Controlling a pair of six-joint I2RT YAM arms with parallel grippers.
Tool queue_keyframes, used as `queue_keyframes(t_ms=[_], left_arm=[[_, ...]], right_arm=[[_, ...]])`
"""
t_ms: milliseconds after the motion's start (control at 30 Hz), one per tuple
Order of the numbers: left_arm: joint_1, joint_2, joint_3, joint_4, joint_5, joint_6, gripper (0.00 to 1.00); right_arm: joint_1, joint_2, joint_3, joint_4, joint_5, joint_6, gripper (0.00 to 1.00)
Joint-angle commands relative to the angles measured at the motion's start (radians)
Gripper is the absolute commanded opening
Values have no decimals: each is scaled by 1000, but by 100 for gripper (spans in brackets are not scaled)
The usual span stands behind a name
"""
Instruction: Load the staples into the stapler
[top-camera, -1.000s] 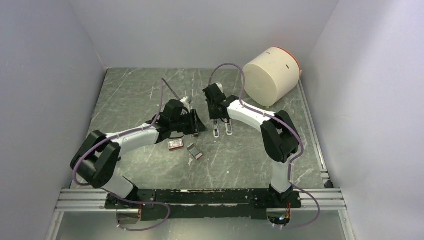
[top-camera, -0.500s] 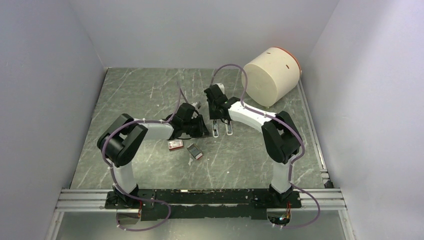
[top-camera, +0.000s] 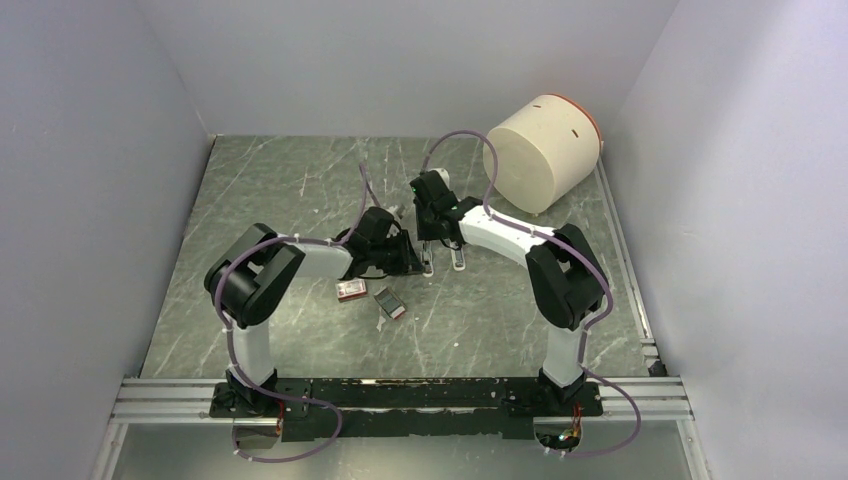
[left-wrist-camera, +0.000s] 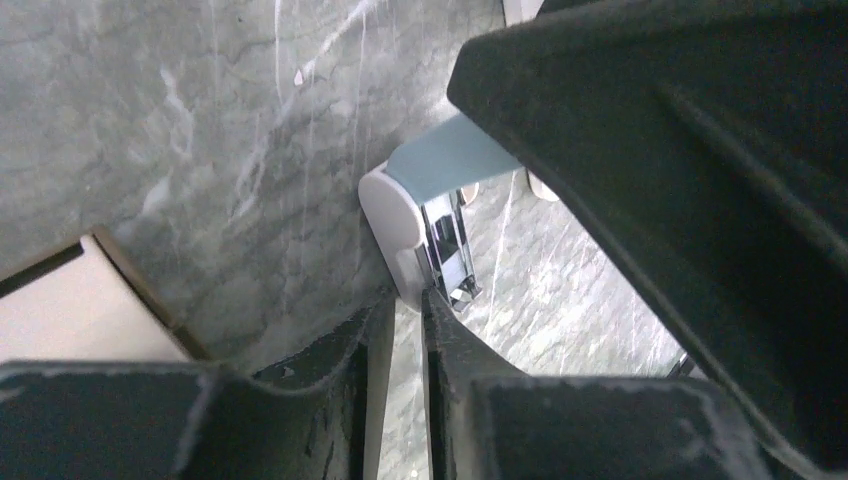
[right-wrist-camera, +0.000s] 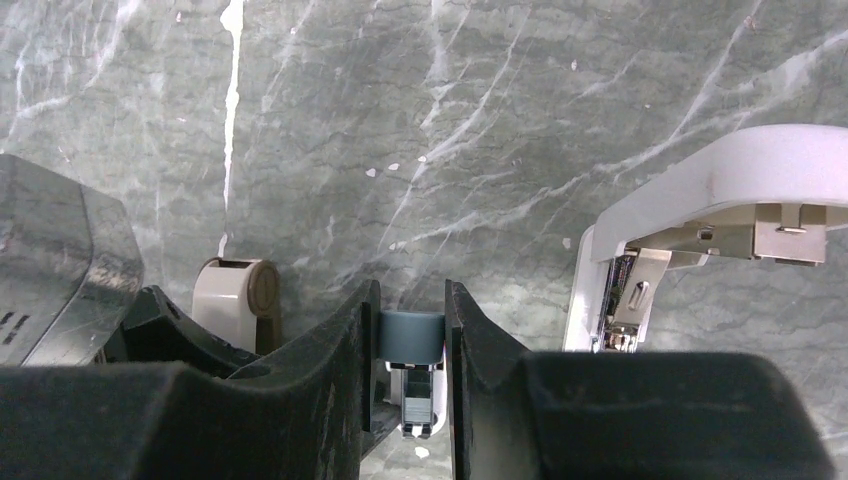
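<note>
My right gripper (right-wrist-camera: 410, 300) is shut on the grey-blue top (right-wrist-camera: 410, 337) of the white stapler (left-wrist-camera: 398, 215), whose metal channel (right-wrist-camera: 414, 400) shows below the grip. In the top view that gripper (top-camera: 429, 235) stands over the stapler (top-camera: 428, 264) at mid-table. My left gripper (left-wrist-camera: 408, 300) has its jaws a narrow slit apart with the stapler's rounded white end between their tips. From above, the left gripper (top-camera: 410, 258) reaches in from the left. The staples (top-camera: 390, 304) lie on the table nearer the bases, beside a little red box (top-camera: 349, 290).
A second white stapler (right-wrist-camera: 700, 215) with its lid raised stands just right of the held one (top-camera: 458, 258). A large cream cylinder (top-camera: 540, 152) lies on its side at the back right. Grey walls close in the marbled table (top-camera: 280, 190) on both sides.
The left arm has folded its elbow in and carried its gripper right, up to the stapler's end, with its jaws narrowed. The right gripper has kept its grip and barely shifted.
</note>
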Motion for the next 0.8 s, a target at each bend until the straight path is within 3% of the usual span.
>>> queue_keyframes(t_ms=[0,333,767], left_arm=[[-6,59,27,-14,-45,31,20],[-6,65,-14,-32,-90,28,11],[-6,54,-22,-73,-172,37,10]], right_arm=[[-3,-35,-20,31,-31,25,20],[11,-46,-24,-13,-47,11,21],[68,-103,-96,-69,4,72,21]])
